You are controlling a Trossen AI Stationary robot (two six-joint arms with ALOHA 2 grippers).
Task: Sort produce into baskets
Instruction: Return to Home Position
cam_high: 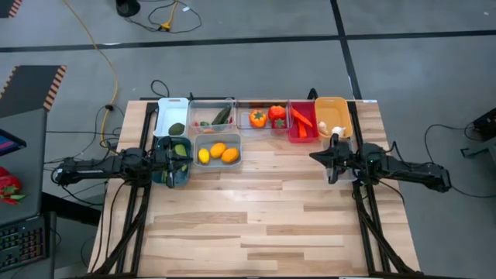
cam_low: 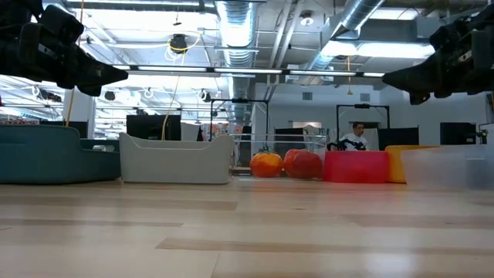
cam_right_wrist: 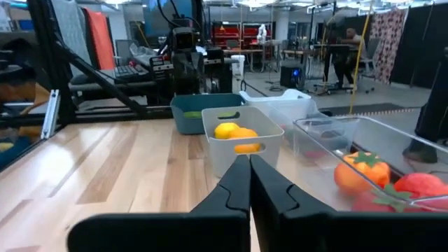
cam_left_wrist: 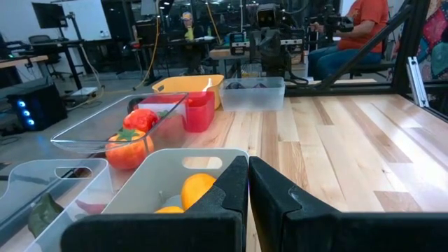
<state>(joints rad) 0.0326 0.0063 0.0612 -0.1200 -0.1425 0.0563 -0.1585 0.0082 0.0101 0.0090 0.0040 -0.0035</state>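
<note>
Toy produce lies sorted in tubs along the table's far side. A yellow lemon and two orange fruits are in the grey-blue tub (cam_high: pixel 235 139). Green pieces lie in the white tub (cam_high: pixel 172 105) and the teal tub (cam_high: pixel 172 178). A cucumber (cam_high: pixel 222 116) is in one clear tub. Orange and red peppers (cam_high: pixel 266 116) are in the other. Orange-red pieces (cam_high: pixel 301 122) are in the red tub, and white garlic (cam_high: pixel 329 129) is in the orange tub (cam_high: pixel 333 105). My left gripper (cam_high: pixel 191 160) is shut and empty above the teal tub's right side. My right gripper (cam_high: pixel 313 156) is shut and empty, in the air near the red tub.
One more clear tub (cam_left_wrist: pixel 253 93) stands near the right arm, on the near side of the orange tub (cam_left_wrist: pixel 189 85). The near half of the wooden table (cam_high: pixel 263 225) is bare boards. People sit in the room behind the table.
</note>
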